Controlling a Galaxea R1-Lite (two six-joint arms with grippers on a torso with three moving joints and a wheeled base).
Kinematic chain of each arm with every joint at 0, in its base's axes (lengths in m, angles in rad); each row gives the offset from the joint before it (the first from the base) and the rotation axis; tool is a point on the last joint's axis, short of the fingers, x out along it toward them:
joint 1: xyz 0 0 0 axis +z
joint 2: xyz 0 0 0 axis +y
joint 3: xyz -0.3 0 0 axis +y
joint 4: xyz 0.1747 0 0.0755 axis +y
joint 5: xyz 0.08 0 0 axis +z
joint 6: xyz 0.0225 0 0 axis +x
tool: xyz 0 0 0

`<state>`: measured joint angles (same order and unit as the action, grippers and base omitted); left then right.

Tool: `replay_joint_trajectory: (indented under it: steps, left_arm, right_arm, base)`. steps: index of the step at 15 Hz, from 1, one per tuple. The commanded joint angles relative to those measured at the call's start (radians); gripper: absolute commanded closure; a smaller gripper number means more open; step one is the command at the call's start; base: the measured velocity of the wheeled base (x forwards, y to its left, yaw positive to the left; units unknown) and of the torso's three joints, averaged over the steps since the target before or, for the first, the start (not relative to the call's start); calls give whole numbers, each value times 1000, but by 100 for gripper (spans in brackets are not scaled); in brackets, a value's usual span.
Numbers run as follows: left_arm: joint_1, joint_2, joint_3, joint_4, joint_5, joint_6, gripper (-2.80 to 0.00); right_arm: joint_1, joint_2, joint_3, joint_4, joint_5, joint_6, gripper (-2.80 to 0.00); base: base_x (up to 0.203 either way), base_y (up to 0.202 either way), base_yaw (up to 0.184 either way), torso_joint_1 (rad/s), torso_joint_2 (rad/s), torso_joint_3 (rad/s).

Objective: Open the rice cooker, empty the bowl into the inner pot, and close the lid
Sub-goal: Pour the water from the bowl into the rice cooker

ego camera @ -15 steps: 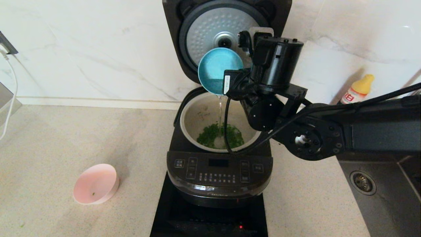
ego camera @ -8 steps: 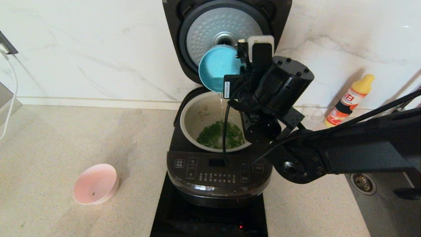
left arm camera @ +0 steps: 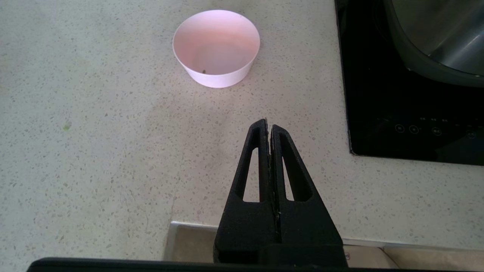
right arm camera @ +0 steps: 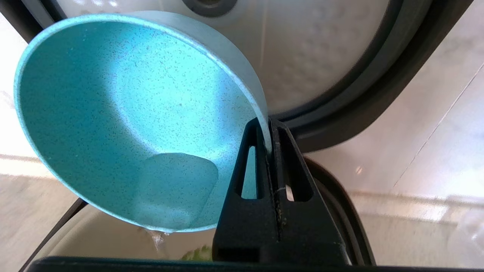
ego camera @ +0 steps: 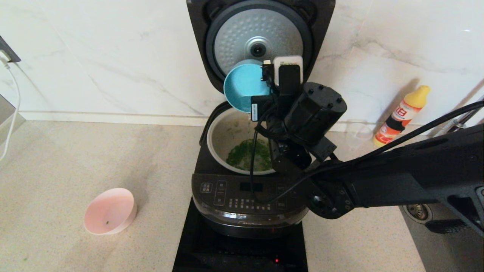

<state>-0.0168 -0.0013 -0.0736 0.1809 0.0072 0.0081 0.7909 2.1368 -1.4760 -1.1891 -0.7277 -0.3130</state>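
One right claw pinches the tipped teal bowl rim above the inner pot; left claw closed, parked.

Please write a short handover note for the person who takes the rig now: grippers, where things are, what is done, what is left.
Right gripper: shut on the rim of the teal bowl, tipped over the inner pot; last drops falling.
Left gripper: shut, empty, parked over the counter.
Pink bowl: on the counter, almost empty.
Rice cooker: lid up; greens and water in the pot.
Left: set the teal bowl down, close the lid.
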Motion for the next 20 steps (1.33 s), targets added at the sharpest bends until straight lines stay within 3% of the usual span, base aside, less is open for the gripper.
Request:
replay_joint_trajectory:
  steps: [1, 14, 17, 20]
  left_arm:
    - [0, 0, 0, 1, 0, 0, 0]
    - [0, 0, 0, 0, 1, 1, 0]
    - [0, 0, 0, 0, 0, 0, 0]
    - [0, 0, 0, 2, 0, 0, 0]
  right_arm:
    - [0, 47, -9, -77, 0, -43, 0]
    - [-5, 55, 3, -172, 37, -117, 0]
    - [-6, -8, 9, -58, 29, -99, 0]
    - [-7, -92, 9, 130, 4, -2, 0]
  base:
    - [0, 0, 0, 0, 0, 0]
    - [0, 0, 0, 0, 0, 0]
    - [0, 0, 0, 0, 0, 0]
    - [0, 0, 0, 0, 0, 0]
